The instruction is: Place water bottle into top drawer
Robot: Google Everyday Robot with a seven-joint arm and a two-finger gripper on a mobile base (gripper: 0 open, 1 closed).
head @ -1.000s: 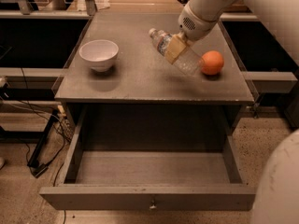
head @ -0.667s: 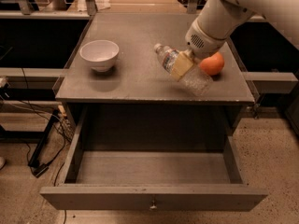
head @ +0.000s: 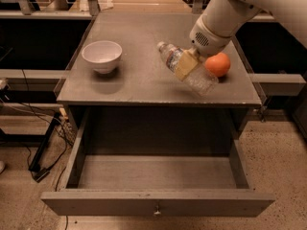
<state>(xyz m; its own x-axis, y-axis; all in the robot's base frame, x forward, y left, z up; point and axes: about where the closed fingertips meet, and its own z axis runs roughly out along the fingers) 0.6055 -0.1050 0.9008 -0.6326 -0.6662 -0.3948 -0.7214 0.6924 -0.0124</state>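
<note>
My gripper (head: 186, 65) is shut on the water bottle (head: 184, 68), a clear crinkly bottle with a white cap pointing up-left. It holds the bottle tilted in the air over the right part of the cabinet top, just left of the orange fruit. The white arm comes down from the top right. Below, the top drawer (head: 156, 208) is pulled wide open toward the camera. Its grey inside is bare, and a small metal knob sits at the middle of its front panel.
A white bowl (head: 101, 55) stands on the left of the grey cabinet top (head: 139, 80). An orange fruit (head: 217, 64) lies on the right, close behind the bottle. Cables trail on the speckled floor at left. Dark shelving runs on both sides.
The arm has carried the bottle forward and slightly down, closer to the front edge of the cabinet top, still gripped and tilted.
</note>
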